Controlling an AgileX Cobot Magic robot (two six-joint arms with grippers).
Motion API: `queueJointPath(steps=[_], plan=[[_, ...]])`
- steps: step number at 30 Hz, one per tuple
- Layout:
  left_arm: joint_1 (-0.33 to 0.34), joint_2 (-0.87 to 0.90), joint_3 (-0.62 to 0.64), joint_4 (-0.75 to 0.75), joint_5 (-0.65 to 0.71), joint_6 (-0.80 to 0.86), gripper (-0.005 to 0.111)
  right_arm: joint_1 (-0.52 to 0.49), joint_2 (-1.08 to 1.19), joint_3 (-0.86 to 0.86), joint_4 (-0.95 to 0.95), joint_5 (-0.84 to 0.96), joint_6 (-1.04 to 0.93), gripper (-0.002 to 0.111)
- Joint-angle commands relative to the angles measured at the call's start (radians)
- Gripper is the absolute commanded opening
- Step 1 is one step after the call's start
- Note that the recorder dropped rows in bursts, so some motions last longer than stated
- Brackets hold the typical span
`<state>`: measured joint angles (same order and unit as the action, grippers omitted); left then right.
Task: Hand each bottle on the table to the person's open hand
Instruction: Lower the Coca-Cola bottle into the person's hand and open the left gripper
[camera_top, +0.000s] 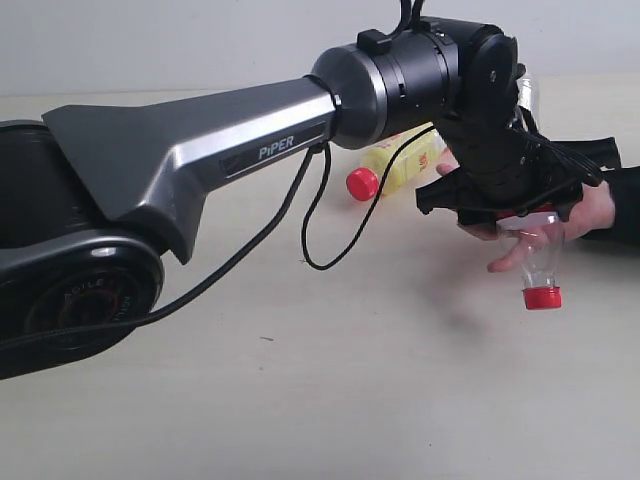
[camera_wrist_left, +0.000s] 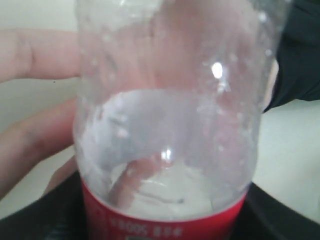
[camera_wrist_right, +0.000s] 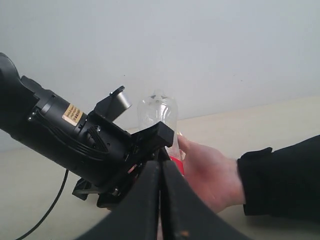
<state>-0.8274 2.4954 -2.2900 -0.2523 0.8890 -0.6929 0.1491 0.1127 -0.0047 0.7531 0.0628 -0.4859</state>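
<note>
Exterior view: left gripper (camera_top: 522, 212) clamps clear plastic bottle with red label and cap (camera_top: 538, 262), cap down, against person's bare open hand (camera_top: 594, 211); right gripper (camera_wrist_right: 161, 167) closed, empty.

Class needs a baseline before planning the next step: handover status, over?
Left gripper shut on clear bottle, cap down, at person's open hand. Right gripper shut, empty. Yellow bottle lying on table. Nothing blocking.
</note>
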Motion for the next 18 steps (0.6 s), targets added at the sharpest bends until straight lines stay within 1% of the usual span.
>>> queueJointPath(steps=[1,2,3,5,13,18], plan=[[0.004,-0.008,-0.004,0.004,-0.014,0.0,0.04,-0.004,-0.007,0.005,-0.002,-0.005,-0.001,0.001],[0.004,-0.008,-0.004,0.004,-0.019,0.0,0.05,-0.004,-0.007,0.005,-0.002,-0.005,-0.001,0.001],[0.004,-0.008,-0.004,0.004,-0.027,0.0,0.056,-0.004,-0.007,0.005,-0.002,-0.005,-0.001,0.001],[0.004,-0.008,-0.004,0.0,-0.05,0.0,0.063,-0.004,-0.007,0.005,-0.002,-0.005,-0.001,0.001],[0.004,-0.008,-0.004,0.0,-0.054,0.012,0.073,-0.004,-0.007,0.005,-0.002,-0.005,-0.001,0.001],[0.004,-0.01,-0.004,0.0,-0.054,0.012,0.075,-0.004,-0.007,0.005,-0.002,-0.005,-0.003,0.001]])
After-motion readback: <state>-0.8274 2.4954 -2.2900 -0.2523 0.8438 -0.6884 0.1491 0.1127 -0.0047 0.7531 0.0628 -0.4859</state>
